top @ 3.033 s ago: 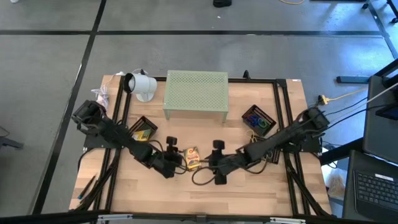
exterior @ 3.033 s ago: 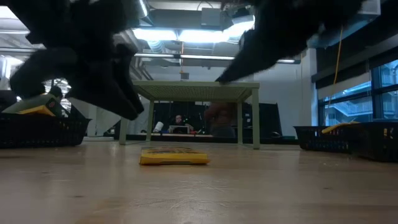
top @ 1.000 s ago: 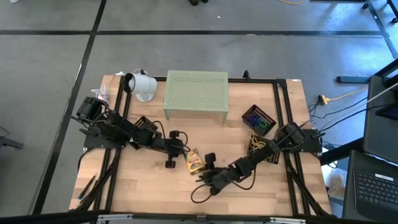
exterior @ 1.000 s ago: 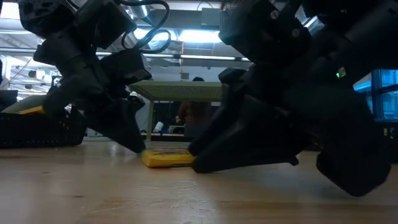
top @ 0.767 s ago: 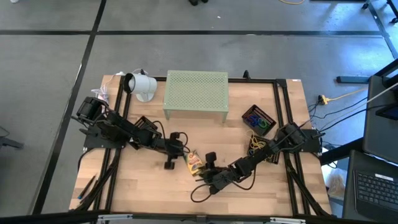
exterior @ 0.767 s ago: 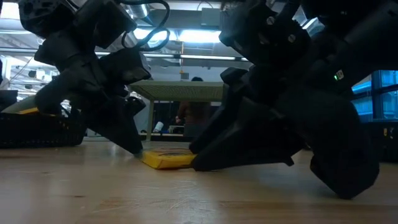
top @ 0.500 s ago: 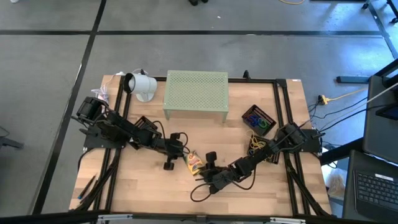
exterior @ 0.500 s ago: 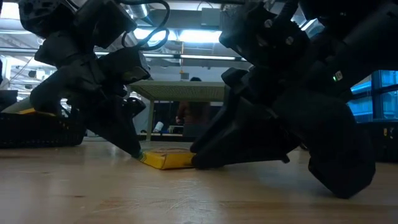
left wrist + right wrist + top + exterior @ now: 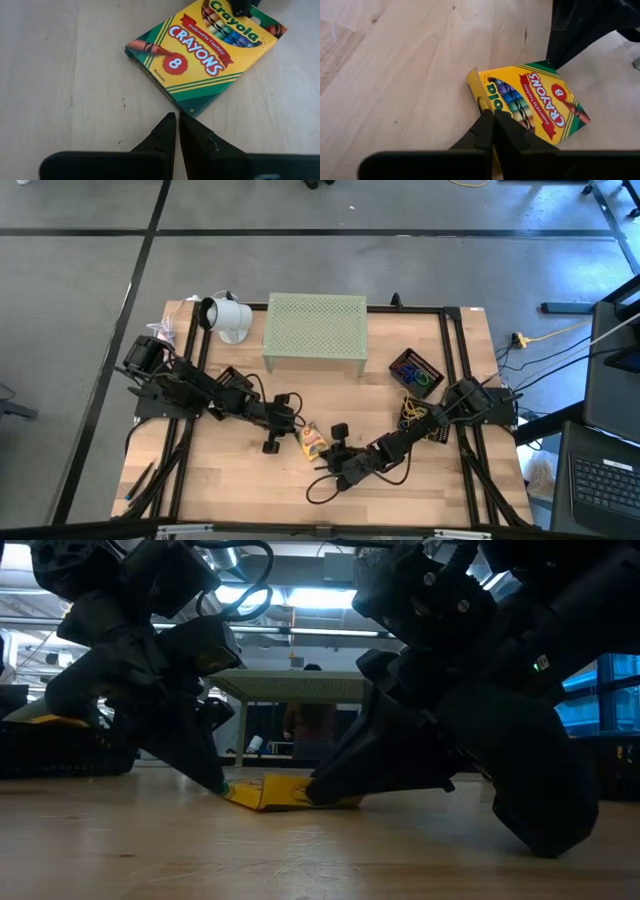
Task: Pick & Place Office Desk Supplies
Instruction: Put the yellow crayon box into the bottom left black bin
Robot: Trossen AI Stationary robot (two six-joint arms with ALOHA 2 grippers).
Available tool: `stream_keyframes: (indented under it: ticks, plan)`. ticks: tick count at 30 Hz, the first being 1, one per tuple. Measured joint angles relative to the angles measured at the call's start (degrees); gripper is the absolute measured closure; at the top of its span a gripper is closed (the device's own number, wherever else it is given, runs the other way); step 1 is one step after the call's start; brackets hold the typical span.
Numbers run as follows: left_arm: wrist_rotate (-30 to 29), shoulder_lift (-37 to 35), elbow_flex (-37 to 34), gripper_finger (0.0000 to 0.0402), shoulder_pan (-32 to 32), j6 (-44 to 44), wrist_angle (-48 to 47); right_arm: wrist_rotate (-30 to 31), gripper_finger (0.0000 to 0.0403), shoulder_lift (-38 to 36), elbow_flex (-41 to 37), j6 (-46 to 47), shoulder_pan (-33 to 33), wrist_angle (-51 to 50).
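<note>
Item: crayon box, yellow and green, flat carton, one only. You will find it on the bare wood of the table, near the middle, in front of the pale green perforated stand and well apart from it.

Attitude: not lying quite flat. In the low view the crayon box looks tilted, one edge raised off the wood. Its long axis runs diagonally between the two arms.

Left gripper: fingers pressed together to a point, holding nothing. From its wrist camera the tips sit just beside a corner of the box, touching or nearly so; you cannot tell which.

Right gripper: fingers closed on the edge of the box, pinching it. Its tips meet the box at the flap end.

Relation to note: the box lies between the two grippers, one at each end of its long axis. Both are about equally near. The right already grips the box by its flap end, while the left holds nothing; you would judge this a prying or tipping step, and to take the box the left arm must first spread its fingers across the short width.

Other stock: black mesh trays, one by the left arm and two by the right.
</note>
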Motion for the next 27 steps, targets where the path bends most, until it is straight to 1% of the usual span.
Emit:
stream_keyframes:
  ticks: [2,8,15,18,23,27]
  plan:
    - [-0.3,0.0,0.0,0.0384,0.0,0.0,0.0,-0.1,0.0396,-0.1,0.0,0.0,0.0,0.0]
    - [-0.8,0.0,0.0,0.0384,0.0,0.0,0.0,-1.5,0.04,-1.1,0.6,0.5,0.0,-1.3]
    - [-0.8,-1.4,0.0,0.0384,0.0,-0.1,-0.9,-3.0,0.0401,-5.0,1.6,0.8,-0.1,-1.9]
    - [-0.7,-4.5,0.1,0.0384,0.0,0.0,-2.8,-3.0,0.0401,-6.6,1.6,2.2,-0.1,-2.9]
    - [-0.6,-12.0,0.1,0.0382,-0.1,2.2,-9.1,-3.1,0.0402,-9.8,1.7,4.6,-0.1,-5.5]
    - [0.0,-17.8,0.1,0.0362,-1.3,4.4,-10.9,-3.2,0.0402,-12.0,1.7,5.4,-0.1,-5.9]
